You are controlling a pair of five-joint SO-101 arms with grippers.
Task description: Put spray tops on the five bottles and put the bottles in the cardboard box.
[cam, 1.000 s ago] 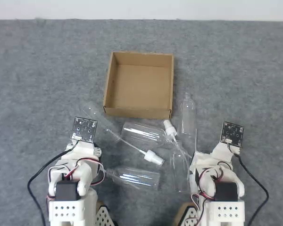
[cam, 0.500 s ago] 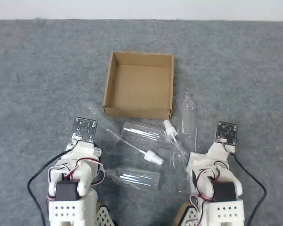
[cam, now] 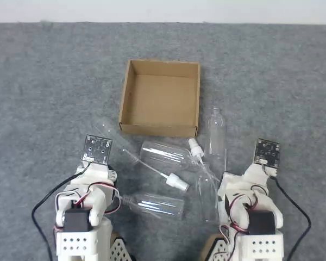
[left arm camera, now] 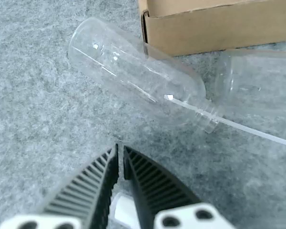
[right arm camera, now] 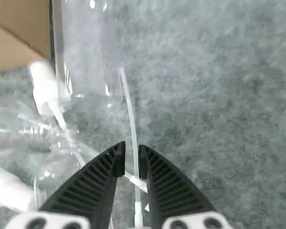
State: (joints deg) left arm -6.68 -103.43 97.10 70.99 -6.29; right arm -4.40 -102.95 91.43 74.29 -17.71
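**A:** Box first. What have you got?

**B:** Box (cam: pixel 158 129): brown cardboard, square, low walls, open top. It sits on the grey carpet (cam: pixel 271 81), out past both arms and about midway between them.

**A:** Bottles?

**B:** Five bottles (cam: pixel 163 153), clear plastic, all outside the box on the carpet. The first (cam: pixel 110 132) lies slantwise off the box's near left corner. The second lies across, just in front of the front wall. The third (cam: pixel 215 130) is just right of the near right corner, neck pointing away. I cannot tell if it stands or lies. The fourth (cam: pixel 155 204) lies between the two arms. The fifth (cam: pixel 206 193) lies close beside the right arm.

**A:** Spray tops?

**B:** Two white spray tops I can make out. One (cam: pixel 195 148) is at the second bottle's right end. The other (cam: pixel 177 181) is just nearer the arms, in among the bottles. Thin clear tubes (cam: pixel 152 167) trail from them. I cannot tell whether either is screwed on.

**A:** Grippers?

**B:** The left gripper (left arm camera: pixel 120 149) hangs low over bare carpet, jaws all but together, gripping nothing. The slanted bottle (left arm camera: pixel 133 76) lies just ahead of it. The right gripper (right arm camera: pixel 130 147) has its jaws a sliver apart and grips nothing. It is over a tube (right arm camera: pixel 128 105), with a spray top (right arm camera: pixel 45 86) and the third bottle (right arm camera: pixel 86 47) just beyond.
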